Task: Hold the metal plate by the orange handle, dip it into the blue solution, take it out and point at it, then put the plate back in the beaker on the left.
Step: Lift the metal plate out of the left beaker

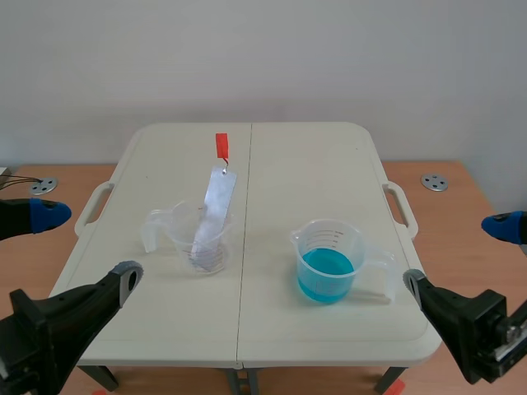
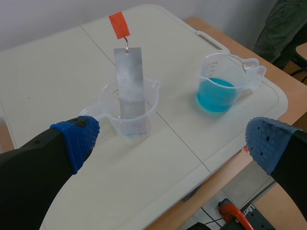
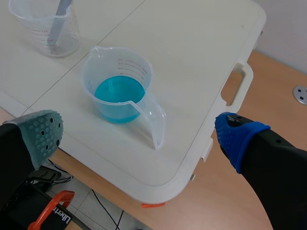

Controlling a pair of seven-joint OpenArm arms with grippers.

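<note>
**Upright metal plate [image 1: 216, 206], left gripper [image 1: 86, 245] nearer**

The left gripper, fingers spread, is hovering at the table's [image 1: 296, 164] front-left corner. Ahead of it the metal plate is standing nearly upright in the left beaker [image 1: 181, 239], orange handle [image 1: 221, 146] on top. The right gripper [image 1: 459, 253], also spread, is hovering farther away.

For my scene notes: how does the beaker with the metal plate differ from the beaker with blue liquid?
The left beaker holds the leaning metal plate and no visible liquid; the right beaker holds blue solution and no plate. In the scene view the left beaker's handle points left, the right beaker's points right. Both are clear, upright, with printed scale marks.
</note>
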